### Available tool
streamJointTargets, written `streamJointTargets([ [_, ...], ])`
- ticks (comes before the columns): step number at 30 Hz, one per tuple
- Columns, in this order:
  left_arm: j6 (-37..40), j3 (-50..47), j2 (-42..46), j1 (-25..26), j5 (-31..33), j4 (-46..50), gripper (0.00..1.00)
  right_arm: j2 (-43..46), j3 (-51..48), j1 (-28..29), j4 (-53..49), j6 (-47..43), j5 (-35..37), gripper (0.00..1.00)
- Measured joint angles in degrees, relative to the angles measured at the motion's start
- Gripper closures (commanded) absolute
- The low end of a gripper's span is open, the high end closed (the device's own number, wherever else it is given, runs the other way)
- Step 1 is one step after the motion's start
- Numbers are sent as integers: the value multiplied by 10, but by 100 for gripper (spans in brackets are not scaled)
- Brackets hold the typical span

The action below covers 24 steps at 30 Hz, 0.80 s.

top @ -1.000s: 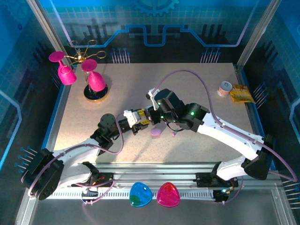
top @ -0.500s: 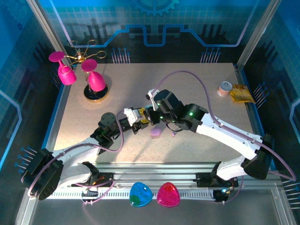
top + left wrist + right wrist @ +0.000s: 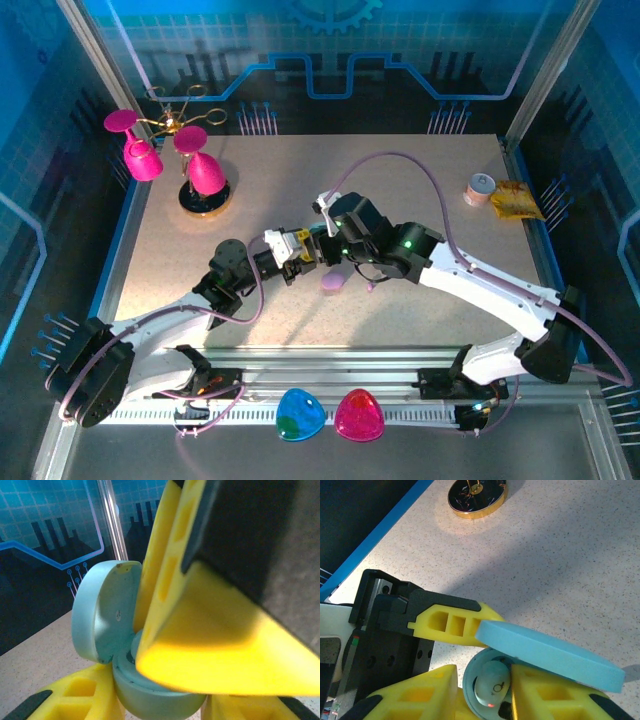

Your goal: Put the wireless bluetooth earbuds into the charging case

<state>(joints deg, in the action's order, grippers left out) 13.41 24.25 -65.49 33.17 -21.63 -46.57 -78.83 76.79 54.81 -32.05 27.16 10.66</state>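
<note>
Right wrist, pale blue-white earbud [image 3: 490,687], seated in open blue case [image 3: 550,656]

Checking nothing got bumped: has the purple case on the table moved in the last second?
No. The purple case sits where it was, equally far from the near metal rail.

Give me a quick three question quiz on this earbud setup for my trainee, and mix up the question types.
1. True or false: the lid of the case is shut.
2. What pale thing sits in the case, between the fingers of the right gripper?
3. Which one holds the case? A: left gripper. B: right gripper. C: neither.

Key: 1 false, the lid stands open. 2 an earbud. 3 A.
</note>
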Motion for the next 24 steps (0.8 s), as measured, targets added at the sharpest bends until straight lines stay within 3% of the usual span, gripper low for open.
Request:
streamJointTargets([
  [7,0,0,0,0,0,0,80,21,-1,0,4,-4,12,63],
  [17,0,0,0,0,0,-5,80,24,-5,-1,5,-6,13,82],
  [24,0,0,0,0,-2,-13,80,12,-7,-3,5,-3,11,80],
])
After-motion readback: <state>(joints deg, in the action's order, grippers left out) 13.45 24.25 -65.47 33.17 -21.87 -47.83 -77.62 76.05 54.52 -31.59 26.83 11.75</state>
